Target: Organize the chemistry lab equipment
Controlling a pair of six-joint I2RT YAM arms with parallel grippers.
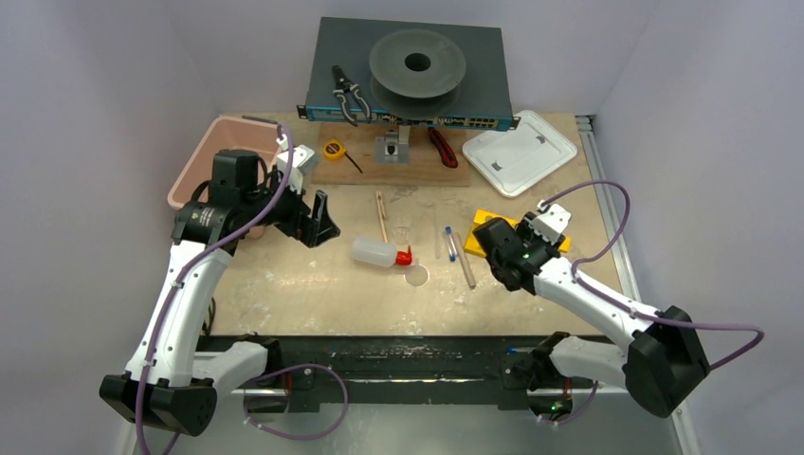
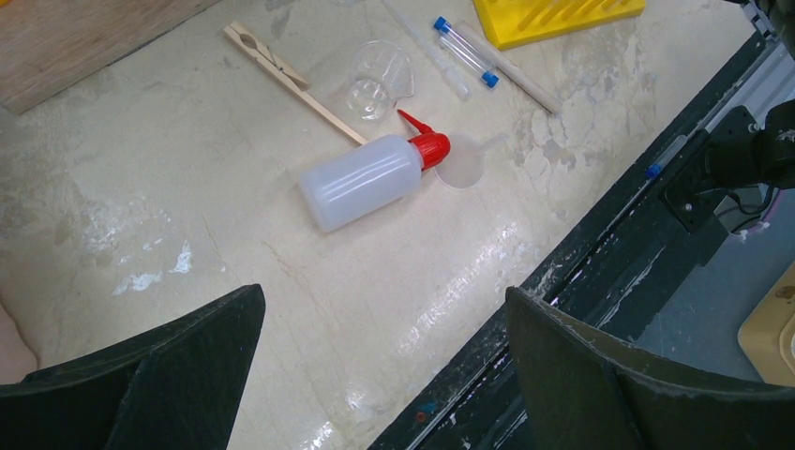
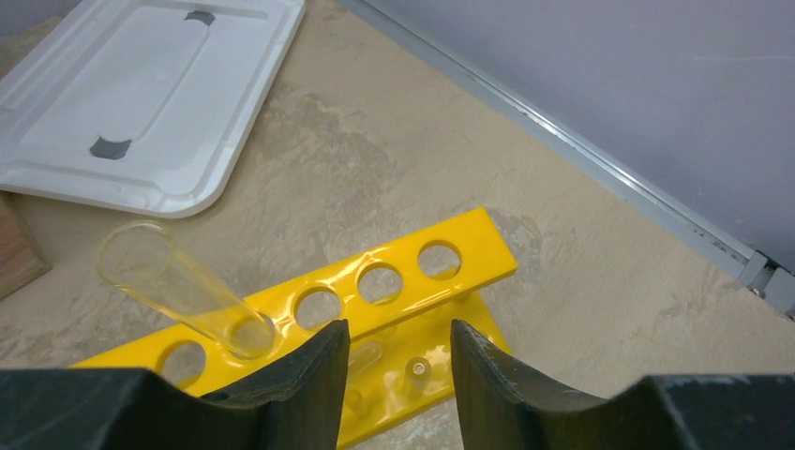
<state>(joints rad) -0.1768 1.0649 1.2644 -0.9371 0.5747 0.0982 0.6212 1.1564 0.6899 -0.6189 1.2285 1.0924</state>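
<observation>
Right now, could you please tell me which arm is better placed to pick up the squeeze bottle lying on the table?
Probably left. The left pincer hovers open beside the squeeze bottle, nothing between them. The right pincer sits over the yellow rack, with the blue-capped tubes between it and the bottle.

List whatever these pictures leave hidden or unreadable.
Right wrist view: the clear tube vanishes into the yellow rack; its seating depth is unclear.
Same view: fingers of the right gripper cover the rack's near edge.
Top view: the left arm hides part of the pink bin.
Left wrist view: the frame's top edge cuts off the rack.
</observation>
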